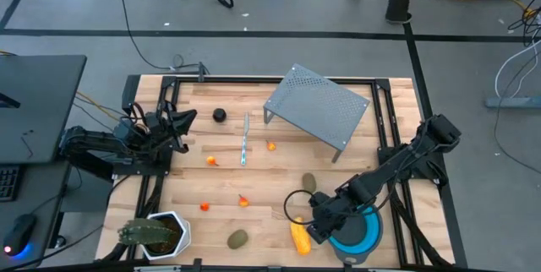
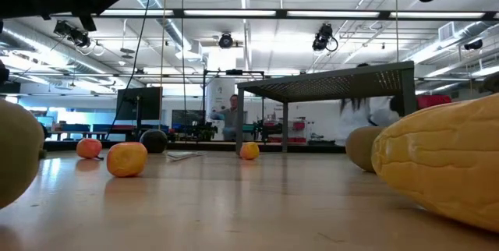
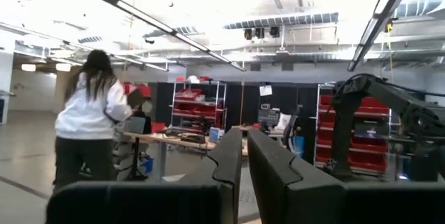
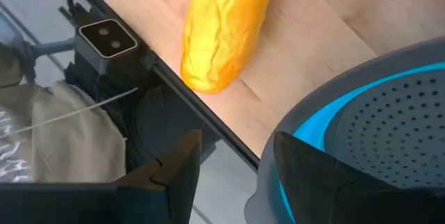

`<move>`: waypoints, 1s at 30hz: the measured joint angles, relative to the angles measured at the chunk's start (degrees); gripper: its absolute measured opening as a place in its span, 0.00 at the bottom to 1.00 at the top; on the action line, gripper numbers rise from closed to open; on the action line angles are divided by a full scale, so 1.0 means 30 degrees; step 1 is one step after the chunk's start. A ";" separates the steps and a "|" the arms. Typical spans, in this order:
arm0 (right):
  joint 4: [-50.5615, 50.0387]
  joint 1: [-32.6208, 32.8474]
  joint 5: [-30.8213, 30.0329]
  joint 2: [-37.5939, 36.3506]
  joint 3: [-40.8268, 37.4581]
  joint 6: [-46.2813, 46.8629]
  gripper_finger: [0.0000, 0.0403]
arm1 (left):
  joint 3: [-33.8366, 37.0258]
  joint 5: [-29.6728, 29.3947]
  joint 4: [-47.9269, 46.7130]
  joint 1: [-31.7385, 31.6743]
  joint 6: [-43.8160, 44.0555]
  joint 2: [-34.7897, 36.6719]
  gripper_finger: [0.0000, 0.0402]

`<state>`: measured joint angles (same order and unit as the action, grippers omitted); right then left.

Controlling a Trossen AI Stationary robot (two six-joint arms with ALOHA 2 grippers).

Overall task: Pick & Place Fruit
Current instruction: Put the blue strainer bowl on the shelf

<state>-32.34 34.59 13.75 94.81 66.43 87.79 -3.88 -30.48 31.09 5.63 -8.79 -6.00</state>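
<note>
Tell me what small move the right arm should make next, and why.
Probably shift the right hand sideways over the yellow fruit and lower it. The hand is open beside the blue bowl, and the yellow fruit lies on the table just next to it, not between the fingers.

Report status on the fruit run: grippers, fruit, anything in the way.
Right gripper open and empty, between the yellow fruit and the blue bowl. Left gripper moving near the table's left edge. Nothing blocking.
</note>
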 joint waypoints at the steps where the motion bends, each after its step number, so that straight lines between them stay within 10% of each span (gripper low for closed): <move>1: 0.0002 -0.0014 0.0005 0.0005 0.0000 0.0032 0.47 | 0.0000 -0.0087 0.0162 0.0000 -0.0273 0.0000 0.08; 16: -0.4343 -0.1099 0.5487 -0.0078 -0.0007 -0.1668 0.47 | -0.0022 -0.1482 0.2317 0.0000 -0.3096 0.0000 0.08; 30: -1.2723 -0.0566 -0.0071 -0.3625 -0.0022 -0.4359 0.47 | -0.0022 -0.1468 0.2940 0.0000 -0.3840 0.0007 0.08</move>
<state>-70.51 32.89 13.54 83.94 66.37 74.71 -3.95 -34.88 39.91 5.63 -20.31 -5.98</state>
